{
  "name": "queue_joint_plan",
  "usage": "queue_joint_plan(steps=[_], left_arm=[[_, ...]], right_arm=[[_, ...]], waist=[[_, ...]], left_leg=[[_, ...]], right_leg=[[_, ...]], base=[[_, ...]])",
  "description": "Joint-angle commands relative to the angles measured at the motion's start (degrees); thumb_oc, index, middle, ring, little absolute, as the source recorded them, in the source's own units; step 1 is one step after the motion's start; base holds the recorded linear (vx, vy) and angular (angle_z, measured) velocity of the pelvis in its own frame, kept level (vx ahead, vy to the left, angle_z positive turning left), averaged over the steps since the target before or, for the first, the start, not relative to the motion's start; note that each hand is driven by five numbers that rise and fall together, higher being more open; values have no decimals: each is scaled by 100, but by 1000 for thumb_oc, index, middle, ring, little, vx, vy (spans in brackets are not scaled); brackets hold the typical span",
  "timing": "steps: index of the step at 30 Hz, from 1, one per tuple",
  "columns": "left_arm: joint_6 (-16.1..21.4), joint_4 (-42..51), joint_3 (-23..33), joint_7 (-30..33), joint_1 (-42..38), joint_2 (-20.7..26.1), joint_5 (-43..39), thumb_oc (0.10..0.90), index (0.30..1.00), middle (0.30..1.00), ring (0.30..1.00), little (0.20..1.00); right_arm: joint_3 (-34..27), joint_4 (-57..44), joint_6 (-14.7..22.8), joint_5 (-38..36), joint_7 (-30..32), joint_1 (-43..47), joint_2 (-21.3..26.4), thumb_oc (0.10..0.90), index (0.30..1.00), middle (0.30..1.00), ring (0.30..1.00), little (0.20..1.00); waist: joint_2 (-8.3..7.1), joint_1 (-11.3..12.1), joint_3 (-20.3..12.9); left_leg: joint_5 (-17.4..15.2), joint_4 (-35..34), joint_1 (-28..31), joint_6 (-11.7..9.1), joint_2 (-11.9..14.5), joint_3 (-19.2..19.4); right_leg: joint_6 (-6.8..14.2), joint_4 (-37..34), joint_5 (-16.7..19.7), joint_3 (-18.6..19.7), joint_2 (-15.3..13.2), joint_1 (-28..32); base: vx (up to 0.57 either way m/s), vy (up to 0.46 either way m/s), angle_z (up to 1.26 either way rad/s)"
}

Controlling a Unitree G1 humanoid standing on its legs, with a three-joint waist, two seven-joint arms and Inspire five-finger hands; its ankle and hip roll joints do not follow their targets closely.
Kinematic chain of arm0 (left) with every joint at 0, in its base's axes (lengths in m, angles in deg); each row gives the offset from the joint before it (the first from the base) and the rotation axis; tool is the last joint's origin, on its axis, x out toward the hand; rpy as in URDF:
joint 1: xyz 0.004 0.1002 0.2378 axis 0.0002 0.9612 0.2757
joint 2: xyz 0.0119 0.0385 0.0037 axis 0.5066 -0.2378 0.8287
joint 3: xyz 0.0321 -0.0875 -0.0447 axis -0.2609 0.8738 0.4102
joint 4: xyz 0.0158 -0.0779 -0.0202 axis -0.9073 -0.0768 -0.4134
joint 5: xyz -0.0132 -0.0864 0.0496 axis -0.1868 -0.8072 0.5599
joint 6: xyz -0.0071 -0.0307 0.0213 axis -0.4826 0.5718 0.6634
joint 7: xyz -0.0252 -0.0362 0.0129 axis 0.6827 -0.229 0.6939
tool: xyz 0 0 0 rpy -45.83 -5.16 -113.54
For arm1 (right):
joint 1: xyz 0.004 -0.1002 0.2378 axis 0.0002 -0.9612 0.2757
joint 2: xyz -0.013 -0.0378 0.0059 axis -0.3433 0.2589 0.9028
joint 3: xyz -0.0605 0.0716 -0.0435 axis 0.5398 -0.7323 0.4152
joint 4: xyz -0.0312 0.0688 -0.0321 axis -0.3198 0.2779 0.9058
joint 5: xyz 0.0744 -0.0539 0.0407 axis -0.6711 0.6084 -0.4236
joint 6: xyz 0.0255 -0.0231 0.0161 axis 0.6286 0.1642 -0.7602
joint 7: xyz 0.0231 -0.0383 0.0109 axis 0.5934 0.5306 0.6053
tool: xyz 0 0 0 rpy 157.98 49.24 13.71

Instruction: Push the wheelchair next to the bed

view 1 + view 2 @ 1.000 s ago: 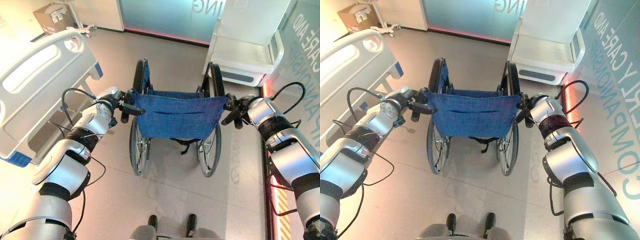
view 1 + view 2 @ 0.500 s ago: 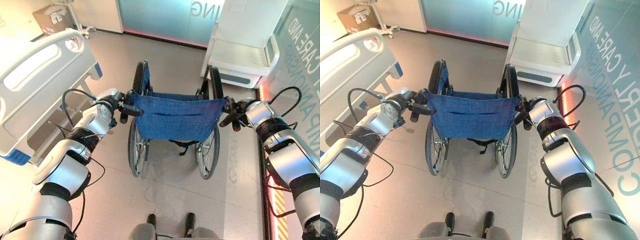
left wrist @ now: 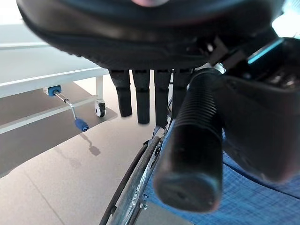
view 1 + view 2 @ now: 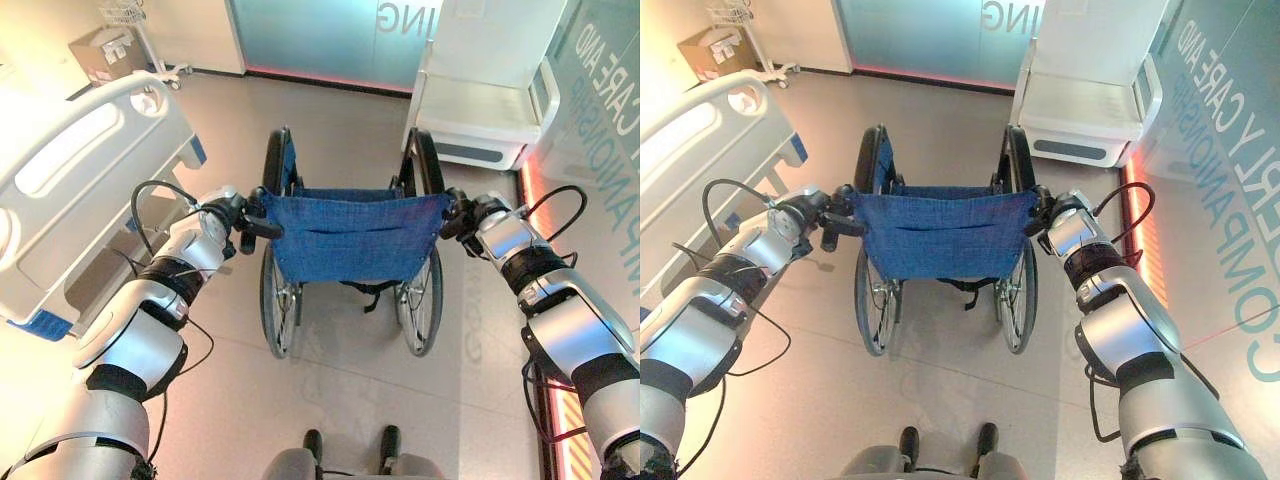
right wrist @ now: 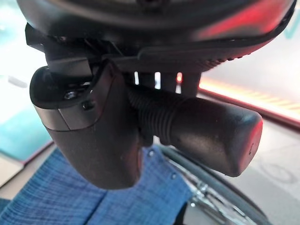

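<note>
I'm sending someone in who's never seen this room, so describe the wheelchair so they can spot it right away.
Start at the white hospital bed on the left; the wheelchair stands on the open floor just to its right, in front of a white armchair. It alone has a blue fabric backrest and two large spoked wheels.

The setting is a hospital or care-facility room, possibly a demonstration ward. A hospital bed (image 4: 70,190) with white moulded side rails and blue corner bumpers stands at the left on castors. A wheelchair (image 4: 348,240) with a blue fabric back stands on the smooth tiled floor (image 4: 340,390). A white armchair stands against a frosted glass wall (image 4: 320,35). A cardboard box (image 4: 100,52) and a wheeled stand (image 4: 135,30) occupy the far corner.
</note>
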Motion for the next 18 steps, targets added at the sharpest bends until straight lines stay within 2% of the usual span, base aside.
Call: queue_joint_plan(steps=[1, 12, 18], left_arm=[[496, -295, -270, 510, -42, 117, 820, 400, 300, 300, 300, 300], [815, -507, -455, 706, -144, -2, 1044, 400, 300, 300, 300, 300], [1109, -476, -377, 1255, -107, 17, 901, 400, 300, 300, 300, 300]], right_arm=[[361, -470, 968, 425, 86, 243, 631, 400, 300, 300, 300, 300], [530, -259, 1041, 721, -359, 376, 571, 400, 300, 300, 300, 300], [645, -257, 1068, 947, -557, 427, 614, 400, 300, 300, 300, 300]], waist=[[107, -51, 242], [69, -86, 280], [63, -95, 311]], left_leg=[[-691, -100, 131, 83, -113, 41], [-737, -57, 154, 97, -100, 97], [-760, -35, 175, 106, -102, 96]], right_leg=[[-111, 523, -864, -59, 107, 192], [-109, 573, -878, -18, 111, 177], [-109, 611, -894, 18, 109, 175]], base=[[0, 0, 0], [0, 0, 0], [3, 8, -3]])
